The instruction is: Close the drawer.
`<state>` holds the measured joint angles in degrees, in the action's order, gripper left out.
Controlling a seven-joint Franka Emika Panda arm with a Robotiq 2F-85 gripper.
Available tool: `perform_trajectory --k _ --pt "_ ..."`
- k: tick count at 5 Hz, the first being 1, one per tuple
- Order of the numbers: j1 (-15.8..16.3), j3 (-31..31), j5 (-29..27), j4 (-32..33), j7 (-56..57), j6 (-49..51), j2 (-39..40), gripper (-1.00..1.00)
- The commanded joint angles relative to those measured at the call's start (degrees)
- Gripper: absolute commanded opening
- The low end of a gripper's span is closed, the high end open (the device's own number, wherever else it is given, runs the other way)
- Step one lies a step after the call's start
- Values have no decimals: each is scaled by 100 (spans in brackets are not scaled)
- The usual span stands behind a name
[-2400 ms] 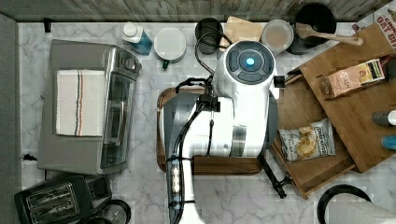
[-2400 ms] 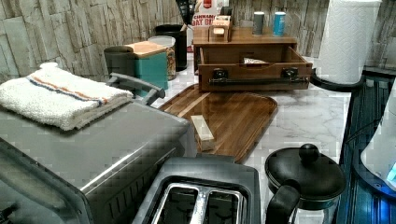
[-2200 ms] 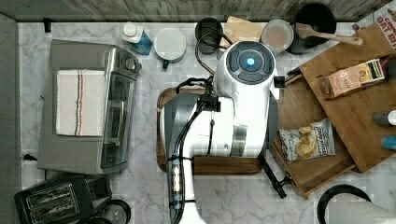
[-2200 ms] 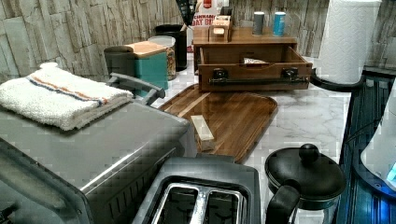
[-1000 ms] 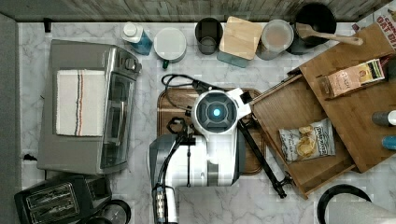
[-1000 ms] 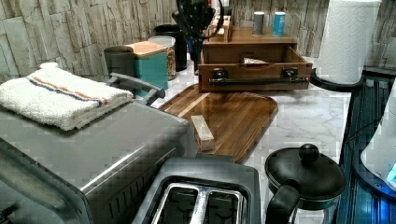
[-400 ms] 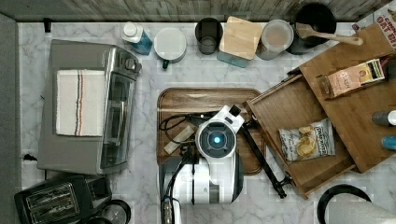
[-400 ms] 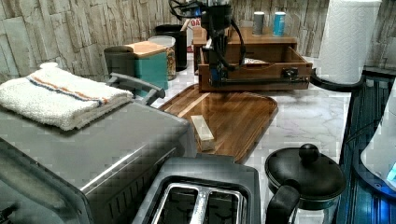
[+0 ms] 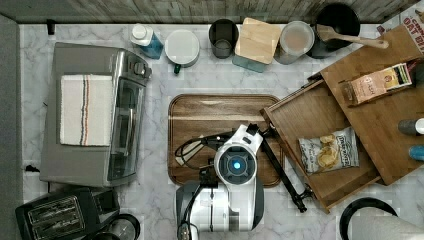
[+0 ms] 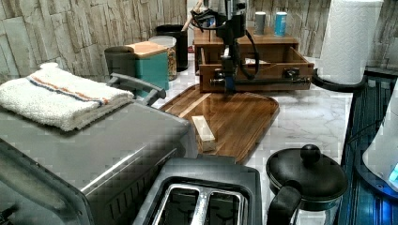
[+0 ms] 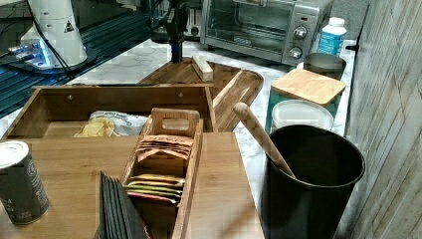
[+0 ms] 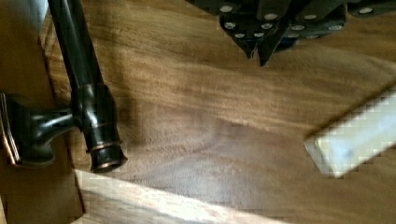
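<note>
The gripper [image 12: 256,49] hangs low over the dark wooden serving tray [image 9: 200,107], its fingertips pressed together and holding nothing, tips pointing down at the tray's surface. In the left view it stands just in front of the drawer's black bar handle [image 10: 263,81], near the handle's left end; I cannot tell whether it touches the bar. A pale wooden block [image 10: 204,133] lies on the tray, nearer the left view's camera.

The drawer [image 9: 320,145] is pulled well out from under the cabinet top [image 9: 385,125], at the top view's right, and a snack bag [image 9: 329,150] lies inside; its print is too small to read. At the top view's far right corner a box [image 9: 414,20] shows the letters "OAT".
</note>
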<state>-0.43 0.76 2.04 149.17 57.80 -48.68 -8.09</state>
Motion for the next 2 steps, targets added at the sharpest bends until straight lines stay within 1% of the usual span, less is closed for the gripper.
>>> perform_trajectory --k 1,2 --pt "-545 756 109 -169 1850 -235 228 -100" --pt "-518 895 -33 -273 2079 -19 413 -100"
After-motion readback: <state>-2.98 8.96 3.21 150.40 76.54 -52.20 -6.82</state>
